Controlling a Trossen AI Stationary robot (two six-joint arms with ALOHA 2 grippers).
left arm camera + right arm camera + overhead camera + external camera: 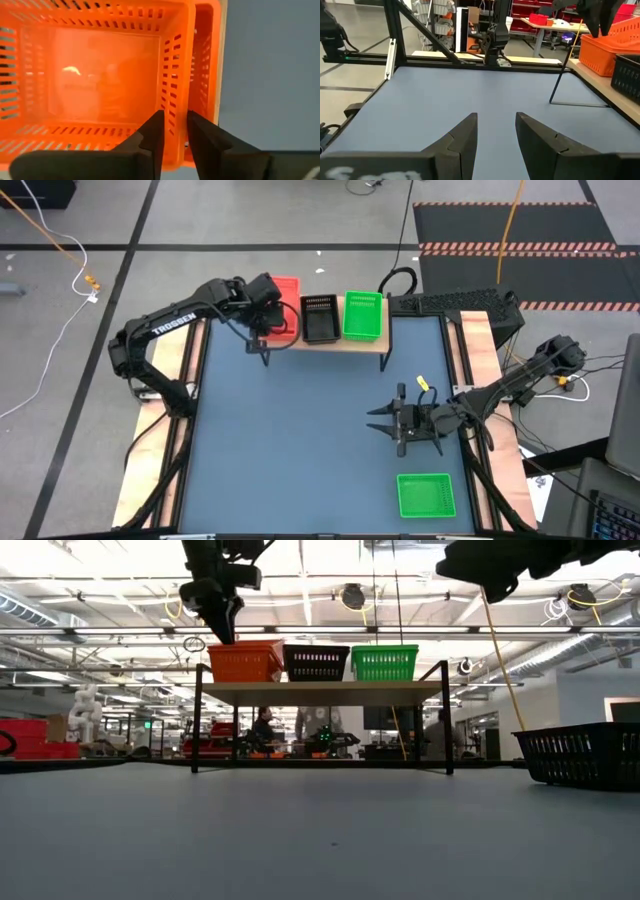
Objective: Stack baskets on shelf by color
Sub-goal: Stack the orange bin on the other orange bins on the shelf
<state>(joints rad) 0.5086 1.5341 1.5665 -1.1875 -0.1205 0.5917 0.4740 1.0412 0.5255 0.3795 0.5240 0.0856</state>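
- The red basket stack [286, 298] sits at the shelf's [330, 342] left end, about 11 o'clock on the table in the high view; the black basket [319, 317] is next to it and a green basket [362, 315] is at the right end, all three side by side on the plank.
- One loose green basket [426, 494] lies on the blue table [300, 440] near 5 o'clock — the one left to shelve, by the look of it.
- The left gripper [173, 132] hangs over the red stack's near wall; its fingers straddle the mesh wall with a visible gap, so it reads as released, not clamped.
- The right gripper [495, 132] hovers over bare table at about 3 o'clock, fingers parted and holding nothing.
- Handling, as a judgement: these look like light, stiff plastic mesh baskets, a little springy at the rim and smooth enough to slip. The best hold is likely a pinch over one thin side wall from above, near the middle of its length, so the basket hangs level.
- Writing: the left arm's upper link carries "TROSSEN" [174, 320] in white; nothing readable on the baskets.
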